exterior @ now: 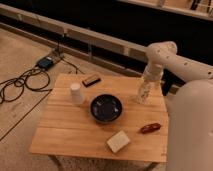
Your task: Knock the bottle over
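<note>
The bottle [144, 93], slim and clear with a whitish label, stands upright near the table's back right edge. My gripper [149, 78] hangs straight down from the white arm [165, 55] and sits right above the bottle's top, touching or nearly touching it. The arm comes in from the right.
On the wooden table [65, 130] stand a white paper cup [76, 93], a black bowl [106, 107], a dark bar [91, 80], a reddish-brown object [150, 128] and a pale block [118, 141]. Cables [20, 85] and a box [47, 61] lie on the floor at the left.
</note>
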